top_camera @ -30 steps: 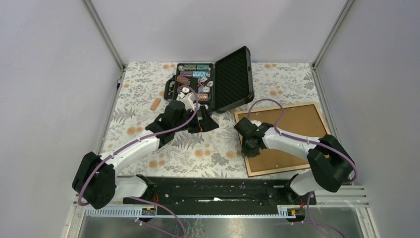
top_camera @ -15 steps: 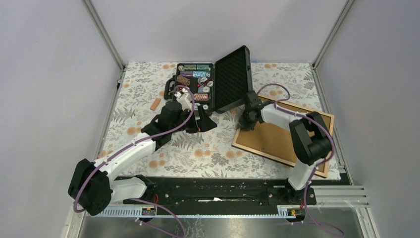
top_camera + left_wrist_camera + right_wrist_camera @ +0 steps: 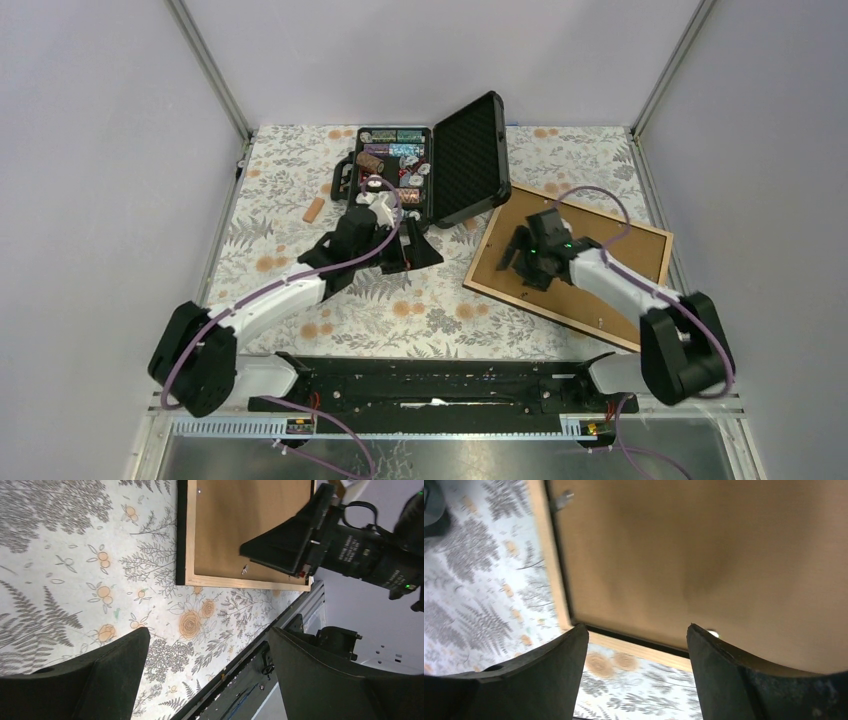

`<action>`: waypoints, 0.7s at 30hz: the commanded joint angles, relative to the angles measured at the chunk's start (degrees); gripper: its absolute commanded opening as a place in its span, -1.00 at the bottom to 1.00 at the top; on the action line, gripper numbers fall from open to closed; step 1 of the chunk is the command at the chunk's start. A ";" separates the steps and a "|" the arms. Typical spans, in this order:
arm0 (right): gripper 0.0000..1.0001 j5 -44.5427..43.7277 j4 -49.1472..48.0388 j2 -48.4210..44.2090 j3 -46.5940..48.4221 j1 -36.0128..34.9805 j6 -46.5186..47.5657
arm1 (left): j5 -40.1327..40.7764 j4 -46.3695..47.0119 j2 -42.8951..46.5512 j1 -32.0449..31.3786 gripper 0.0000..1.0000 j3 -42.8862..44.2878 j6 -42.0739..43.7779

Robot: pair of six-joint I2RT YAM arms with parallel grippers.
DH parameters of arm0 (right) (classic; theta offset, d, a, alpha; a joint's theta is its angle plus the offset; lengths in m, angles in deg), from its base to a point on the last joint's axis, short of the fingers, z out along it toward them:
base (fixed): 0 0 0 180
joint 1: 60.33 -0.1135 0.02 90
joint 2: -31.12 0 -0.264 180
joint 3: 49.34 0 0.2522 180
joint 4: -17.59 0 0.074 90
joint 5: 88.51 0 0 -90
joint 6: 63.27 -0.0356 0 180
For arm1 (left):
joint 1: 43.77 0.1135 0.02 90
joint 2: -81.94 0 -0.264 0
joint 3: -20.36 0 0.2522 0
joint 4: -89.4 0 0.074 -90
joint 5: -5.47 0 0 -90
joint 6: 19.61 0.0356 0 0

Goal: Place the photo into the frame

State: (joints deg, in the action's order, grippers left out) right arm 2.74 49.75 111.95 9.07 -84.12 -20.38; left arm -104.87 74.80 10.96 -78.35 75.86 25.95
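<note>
The frame (image 3: 640, 255) lies back-up on the right of the flowered cloth, turned at an angle, light wood rim around a brown board backing (image 3: 674, 555). My right gripper (image 3: 512, 262) hovers over its left part, open; between its fingertips (image 3: 638, 630) show the wood rim and the cloth, nothing held. My left gripper (image 3: 412, 250) stands open at the table's middle, left of the frame and apart from it. In the left wrist view the frame (image 3: 240, 530) and the right gripper (image 3: 280, 545) appear beyond my open left gripper (image 3: 208, 632). The photo is out of view.
A black case of poker chips (image 3: 400, 165) stands open at the back centre, its lid (image 3: 470, 160) upright close to the frame's far corner. A small tan piece (image 3: 314, 210) lies at the left. The black base rail (image 3: 440, 380) runs along the near edge.
The right gripper has opened and let go of the frame's edge. The frame has swung round and now lies flat at a new angle. The left arm has barely moved.
</note>
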 commanded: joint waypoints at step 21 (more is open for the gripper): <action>0.47 10.83 4.15 -11.77 -16.05 4.57 4.25 | -4.59 35.74 -37.09 -14.85 0.78 4.19 -23.92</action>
State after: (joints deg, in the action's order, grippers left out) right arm 6.57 52.74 98.84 -3.79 -77.41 -14.94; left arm -109.00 105.72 -21.90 -94.20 76.01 3.85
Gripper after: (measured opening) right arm 0.734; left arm 0.897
